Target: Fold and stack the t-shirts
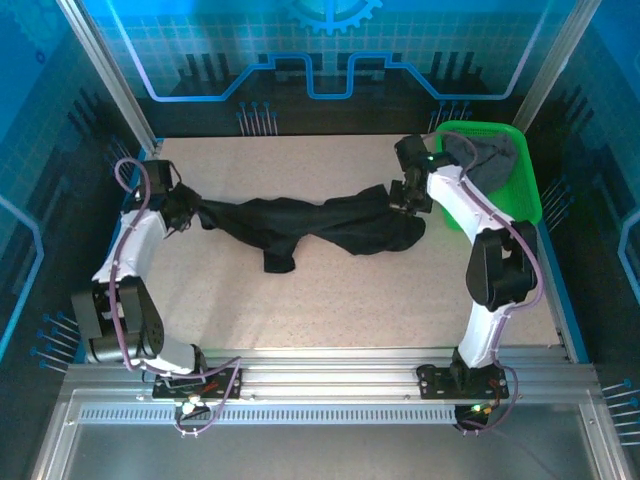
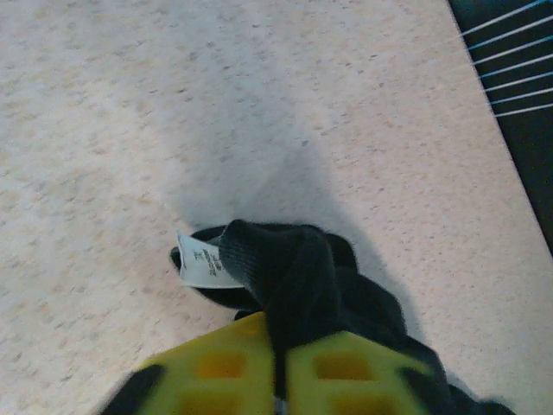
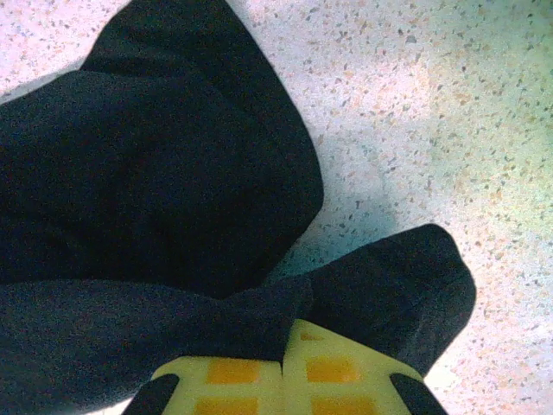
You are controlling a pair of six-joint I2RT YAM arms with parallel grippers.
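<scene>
The black t-shirt lies bunched in a long band across the table, stretched between both grippers. My left gripper is shut on its left end. In the left wrist view the yellow fingers pinch a fold of the black t-shirt, and a white label sticks out beside it. My right gripper is shut on the right end. In the right wrist view cloth of the black t-shirt is squeezed between its yellow fingers. The dark grey t-shirt lies crumpled in the basket.
A green mesh basket stands at the back right, just behind the right arm. Bare speckled table stretches in front of the shirt. Dark side walls and metal frame rails border the table.
</scene>
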